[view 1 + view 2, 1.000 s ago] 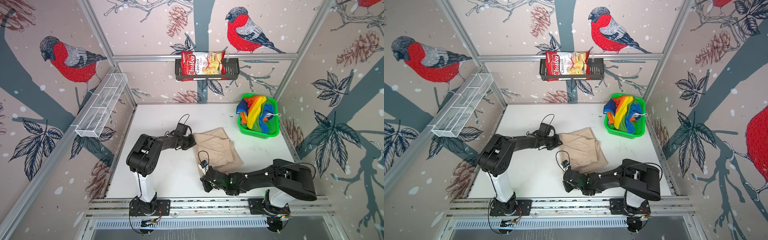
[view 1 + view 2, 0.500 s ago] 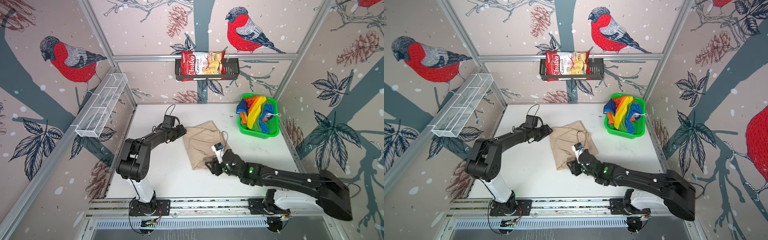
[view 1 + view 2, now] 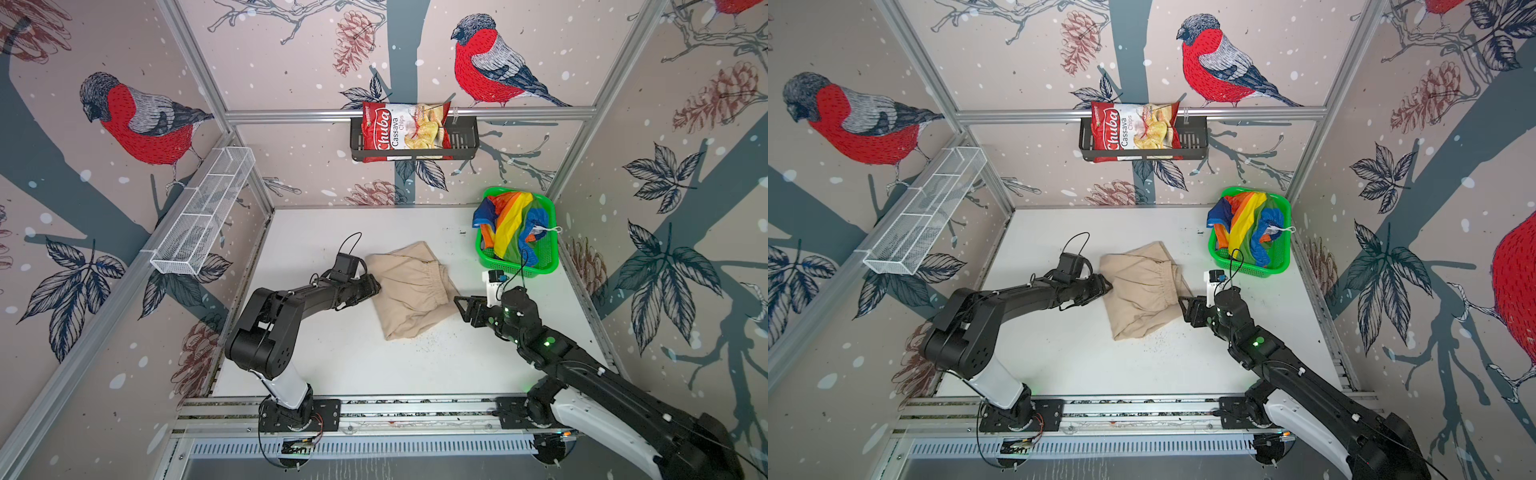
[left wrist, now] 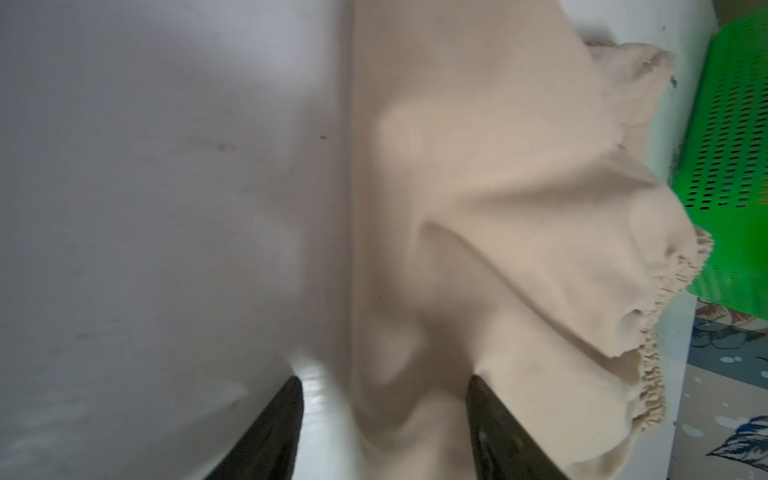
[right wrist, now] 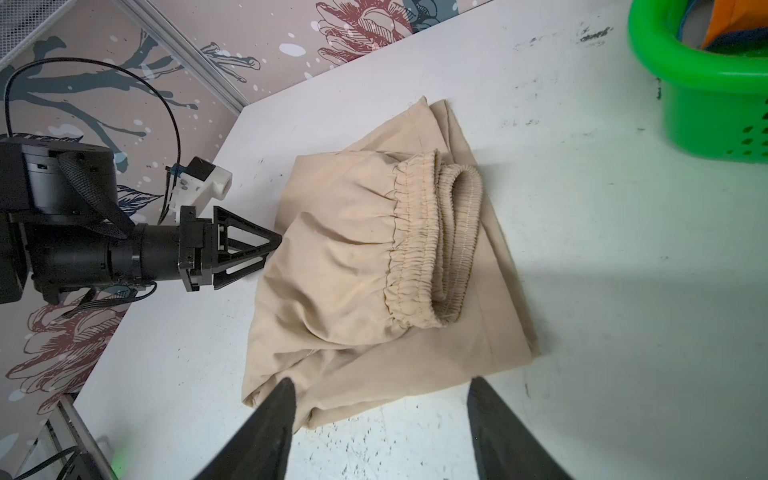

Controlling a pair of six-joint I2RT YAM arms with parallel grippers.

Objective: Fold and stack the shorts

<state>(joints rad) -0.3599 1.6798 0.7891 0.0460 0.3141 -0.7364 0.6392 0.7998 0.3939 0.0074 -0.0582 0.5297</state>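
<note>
In both top views the beige shorts lie loosely folded near the middle of the white table, their waistband toward the right of the frame, and I have one arm on each side of them. My left gripper comes in from the left and meets their left edge. In my left wrist view its two fingers stand apart at the bottom of the frame. The cloth's edge runs up between them and nothing is pinched, so those jaws are parted and empty. My right gripper sits just beside the shorts' right edge, near the end of the waistband. In my right wrist view its dark fingers are spread wide at the bottom of the frame. The left one overlaps the near edge of the cloth and the other is over bare table, and they grip nothing. That view also shows the gathered waistband doubled over on top of the shorts at the centre, with my left gripper's tip against the cloth at centre left. The rainbow shorts are bunched in the basket at the upper right of the table, well apart from the beige pair. A white drawstring hangs over its right rim.
</note>
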